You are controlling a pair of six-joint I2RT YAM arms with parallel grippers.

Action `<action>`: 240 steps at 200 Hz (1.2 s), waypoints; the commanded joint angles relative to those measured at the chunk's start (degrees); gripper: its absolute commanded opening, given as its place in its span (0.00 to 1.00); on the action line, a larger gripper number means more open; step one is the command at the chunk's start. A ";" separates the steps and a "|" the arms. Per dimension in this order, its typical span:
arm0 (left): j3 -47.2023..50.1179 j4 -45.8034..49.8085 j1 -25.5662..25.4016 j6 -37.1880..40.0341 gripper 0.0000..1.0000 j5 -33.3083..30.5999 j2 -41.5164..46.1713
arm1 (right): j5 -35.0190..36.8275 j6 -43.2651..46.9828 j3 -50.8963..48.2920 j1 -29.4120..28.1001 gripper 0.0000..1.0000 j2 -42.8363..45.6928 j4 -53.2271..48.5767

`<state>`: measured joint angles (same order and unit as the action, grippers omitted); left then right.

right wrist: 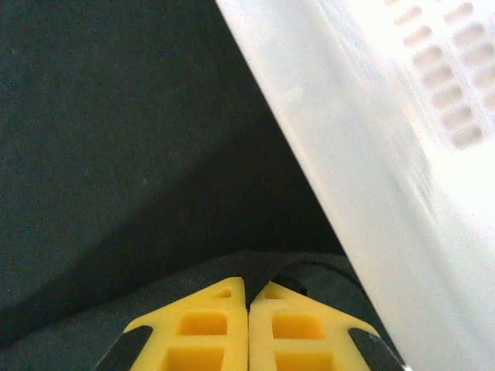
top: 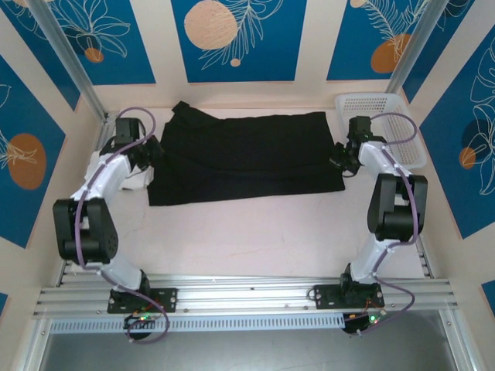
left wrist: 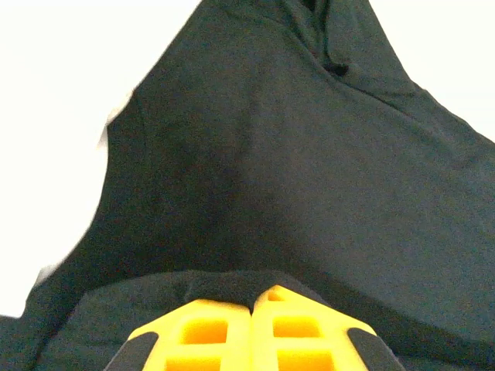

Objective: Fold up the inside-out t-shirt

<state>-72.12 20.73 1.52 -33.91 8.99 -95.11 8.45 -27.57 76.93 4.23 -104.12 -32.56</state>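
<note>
The inside-out t-shirt (top: 247,154) lies spread as a wide black band across the far half of the table, folded over on itself, with one loose flap at its far left corner. My left gripper (top: 152,152) is at the shirt's left edge. In the left wrist view its yellow fingers (left wrist: 254,297) are shut, with a fold of the black cloth (left wrist: 294,154) pinched between the tips. My right gripper (top: 341,160) is at the shirt's right edge. In the right wrist view its fingers (right wrist: 247,287) are shut on a fold of the black cloth (right wrist: 116,139).
A white perforated basket (top: 387,116) stands at the far right, close beside my right gripper, and its wall (right wrist: 402,154) slants across the right wrist view. Something white (top: 138,182) lies under my left arm. The bare tabletop (top: 255,232) stretches from the shirt to the arm bases.
</note>
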 commanded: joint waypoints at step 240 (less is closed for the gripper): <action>32.38 -16.61 -5.18 -3.69 0.63 3.36 6.27 | 8.85 10.65 -6.92 -11.37 0.34 -6.01 -16.91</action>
<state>-43.31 1.89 -3.29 -38.81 11.42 -91.94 17.82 -15.44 74.70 -7.07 -111.24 -42.06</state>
